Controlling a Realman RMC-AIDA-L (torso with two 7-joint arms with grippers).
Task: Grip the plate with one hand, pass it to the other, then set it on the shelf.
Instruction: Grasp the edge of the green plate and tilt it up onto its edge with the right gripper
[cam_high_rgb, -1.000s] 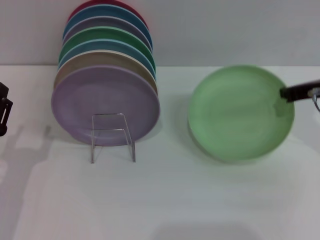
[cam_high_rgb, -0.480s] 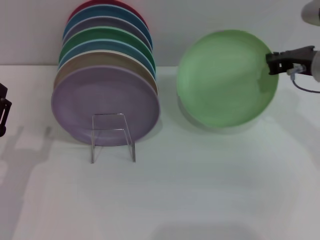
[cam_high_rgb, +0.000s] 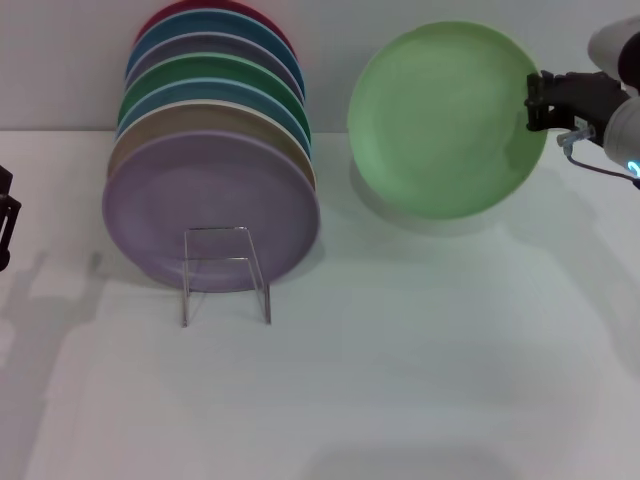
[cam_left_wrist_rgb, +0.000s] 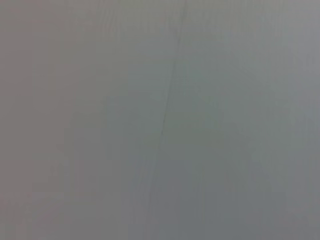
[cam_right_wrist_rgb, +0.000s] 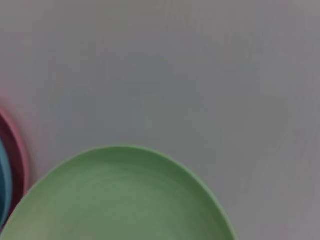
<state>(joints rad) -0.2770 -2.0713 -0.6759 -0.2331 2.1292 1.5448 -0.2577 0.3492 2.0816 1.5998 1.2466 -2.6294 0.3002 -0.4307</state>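
I have the mint-green plate (cam_high_rgb: 445, 120) in the air, well clear of the white table (cam_high_rgb: 400, 380), with my right gripper (cam_high_rgb: 537, 102) clamped on its right rim, so I judge the first grip is done and the handover is next. My left gripper (cam_high_rgb: 6, 225) waits at the far left edge of the table, and its claw is apart; it must come to the free left rim of the plate. The metal wire shelf (cam_high_rgb: 226, 273) already holds a row of standing plates with the lilac plate (cam_high_rgb: 210, 205) in front, so only little room is left there.
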